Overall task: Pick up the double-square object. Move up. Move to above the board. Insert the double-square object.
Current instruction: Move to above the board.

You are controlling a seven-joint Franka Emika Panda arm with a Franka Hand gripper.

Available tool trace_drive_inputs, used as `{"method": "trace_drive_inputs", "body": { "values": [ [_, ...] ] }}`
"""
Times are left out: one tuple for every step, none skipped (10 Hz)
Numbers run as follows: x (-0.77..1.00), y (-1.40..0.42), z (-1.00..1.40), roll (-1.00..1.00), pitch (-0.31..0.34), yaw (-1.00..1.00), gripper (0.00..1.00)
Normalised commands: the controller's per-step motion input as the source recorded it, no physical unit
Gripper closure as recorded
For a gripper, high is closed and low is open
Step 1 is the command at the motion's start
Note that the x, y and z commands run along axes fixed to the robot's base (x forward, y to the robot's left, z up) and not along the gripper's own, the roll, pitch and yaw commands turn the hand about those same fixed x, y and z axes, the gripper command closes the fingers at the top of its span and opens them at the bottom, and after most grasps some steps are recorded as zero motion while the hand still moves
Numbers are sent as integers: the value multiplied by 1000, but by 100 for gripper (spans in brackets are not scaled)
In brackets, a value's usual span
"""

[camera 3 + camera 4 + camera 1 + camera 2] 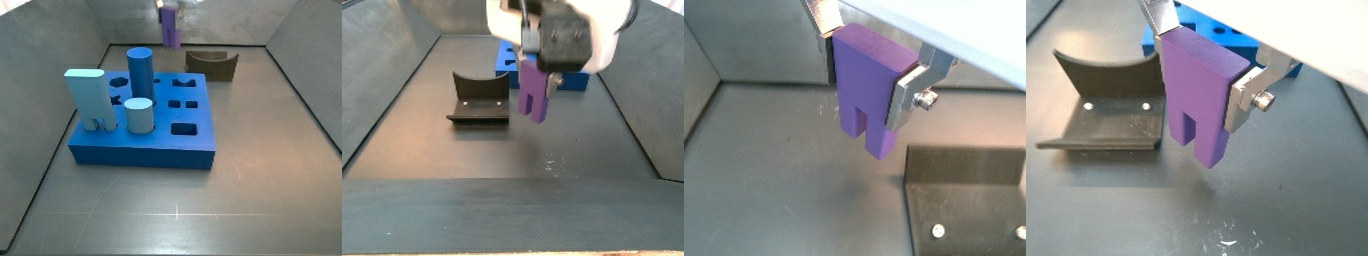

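My gripper (869, 68) is shut on the double-square object (866, 92), a tall purple prism with a slotted lower end. It hangs upright, clear above the grey floor, in both wrist views (1196, 95). In a side view the gripper (539, 62) holds the purple piece (535, 90) in the air, nearer the camera than the board (572, 79). In a side view the purple piece (170, 27) hangs high beyond the board (147, 138), a thick blue slab with dark shaped holes.
A dark-blue cylinder (139, 72), a light-blue block (87, 98) and a pale short cylinder (138, 114) stand in the board. A dark olive-brown open holder (211, 64) sits on the floor beyond it, also in a side view (480, 97). Grey walls enclose the floor.
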Motion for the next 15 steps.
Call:
{"method": "trace_drive_inputs", "body": {
  "values": [
    [7, 125, 1000, 54, 52, -53, 100],
    [8, 120, 1000, 37, 66, -47, 100],
    [10, 117, 1000, 27, 76, -43, 100],
    [11, 113, 1000, 20, 84, -41, 100],
    [14, 110, 1000, 17, 89, -40, 100],
    [13, 106, 1000, 12, 93, -41, 100],
    [13, 103, 1000, 11, 91, -41, 100],
    [15, 98, 1000, 9, 89, -45, 100],
    [18, 92, 1000, -1, 90, -45, 100],
    [17, 88, 1000, -7, 89, -46, 100],
    [18, 82, 1000, -13, 88, -48, 100],
    [19, 70, 871, -18, 87, -49, 100],
    [15, 54, 712, -22, 88, -50, 100],
    [12, 41, 496, -24, 86, -52, 100],
    [8, 34, 337, -24, 85, -52, 100]
  ]
}}
